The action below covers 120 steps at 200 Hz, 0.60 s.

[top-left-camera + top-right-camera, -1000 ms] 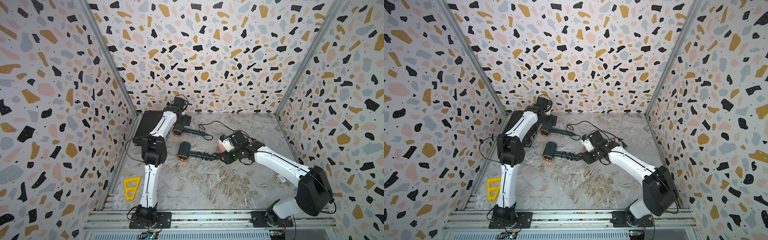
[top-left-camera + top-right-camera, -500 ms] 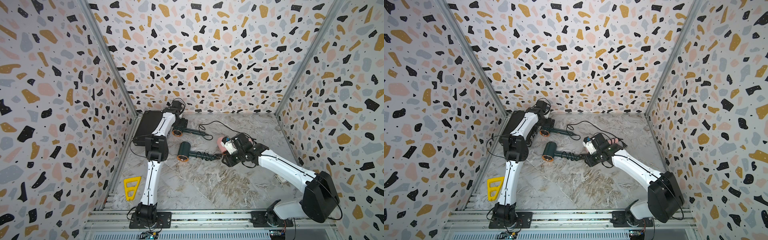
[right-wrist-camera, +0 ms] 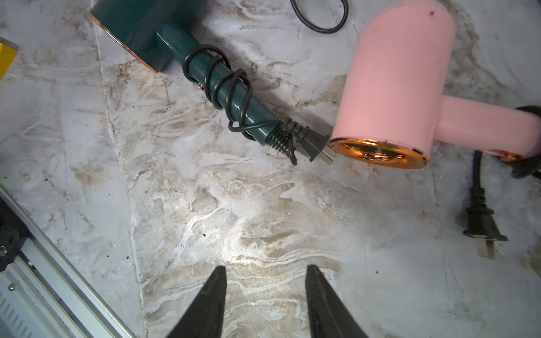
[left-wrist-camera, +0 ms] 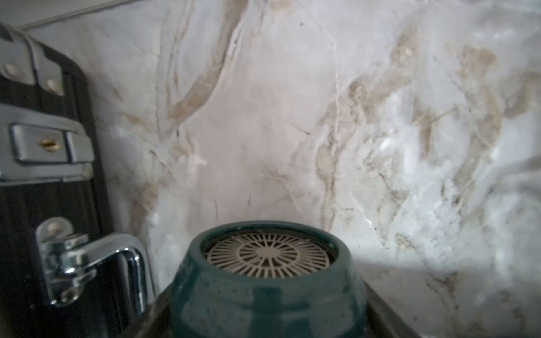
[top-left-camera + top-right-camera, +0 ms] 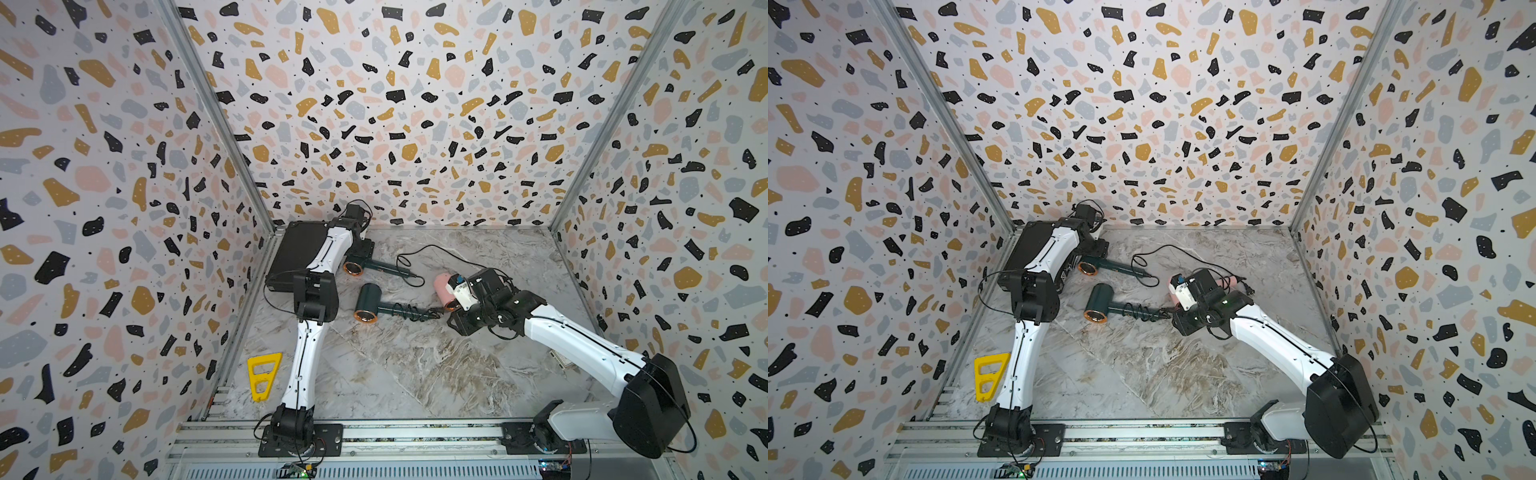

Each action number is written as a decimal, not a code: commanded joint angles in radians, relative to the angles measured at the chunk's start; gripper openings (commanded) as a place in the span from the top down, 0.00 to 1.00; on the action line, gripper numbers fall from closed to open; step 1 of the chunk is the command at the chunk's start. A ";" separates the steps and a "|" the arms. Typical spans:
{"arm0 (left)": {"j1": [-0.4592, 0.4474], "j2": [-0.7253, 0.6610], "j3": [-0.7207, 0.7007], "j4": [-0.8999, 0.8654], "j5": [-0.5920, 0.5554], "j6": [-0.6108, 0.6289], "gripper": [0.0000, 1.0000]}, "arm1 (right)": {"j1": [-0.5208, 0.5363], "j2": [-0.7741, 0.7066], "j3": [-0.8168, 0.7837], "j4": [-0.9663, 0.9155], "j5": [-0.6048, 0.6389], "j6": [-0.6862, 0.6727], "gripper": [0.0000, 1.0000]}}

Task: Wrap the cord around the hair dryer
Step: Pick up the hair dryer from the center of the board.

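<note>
Right wrist view shows the right end effector (image 3: 266,273) empty, jaws partly apart, over bare counter (image 3: 263,204); ahead of its fingertips lies the middle green hair dryer (image 3: 205,73), with the wrapped cord (image 3: 218,79) coiled in several turns round the handle and the plug (image 3: 314,145) at the handle's end, right by the nozzle rim of the pink hair dryer (image 3: 401,76); that unit is judged complete.

The pink unit's cord bunches at its handle's end, mostly out of frame, and the second plug (image 3: 480,225) lies free on the counter; how much is wound cannot be told.

In both top views the left end effector (image 5: 359,257) sits on the head of the far green hair dryer (image 5: 376,266); the left wrist view shows that head between the jaws, which appear closed against it.

The loose cord (image 5: 432,246) trails in an open loop away from the left end effector toward the right one; none lies on the handle; this is judged the remaining work.

Obstructions:
- The black case (image 5: 295,253) stands just beside the left end effector, limiting rotation there.
- The wrapped unit lies between both end effectors, near the loose cord.
- The yellow bracket (image 5: 262,376) lies well apart.
</note>
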 commanded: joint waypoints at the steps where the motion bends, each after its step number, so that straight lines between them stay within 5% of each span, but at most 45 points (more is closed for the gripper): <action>1: 0.000 0.006 -0.017 -0.065 -0.019 0.012 0.38 | -0.004 -0.032 0.001 -0.015 0.019 0.006 0.53; 91: 0.000 -0.281 -0.074 -0.093 -0.008 -0.042 0.99 | -0.049 -0.022 0.091 0.031 -0.009 -0.081 0.53; 120: 0.000 -0.402 -0.086 -0.194 0.069 -0.033 1.00 | -0.086 -0.013 0.152 0.069 -0.045 -0.144 0.51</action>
